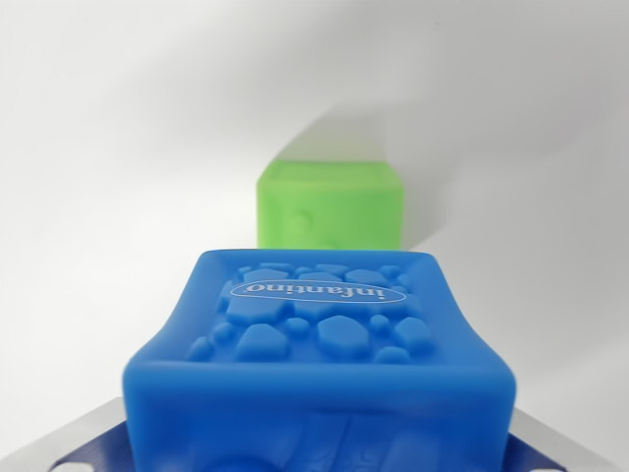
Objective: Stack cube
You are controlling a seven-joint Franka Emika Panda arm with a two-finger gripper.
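A blue soft cube (319,344) with raised pebble shapes and an "infantino" logo fills the lower half of the wrist view, very close to the camera. It sits between the two fingers of my gripper (319,438), whose grey fingers (69,438) show only at the bottom corners, pressed against the cube's sides. The gripper is shut on it. Behind the blue cube, further off on the white surface, stands a green cube (329,202), upright and partly hidden by the blue one's top edge.
A plain white surface (118,147) lies all around the green cube, with the cube's soft shadow to the wrist view's right.
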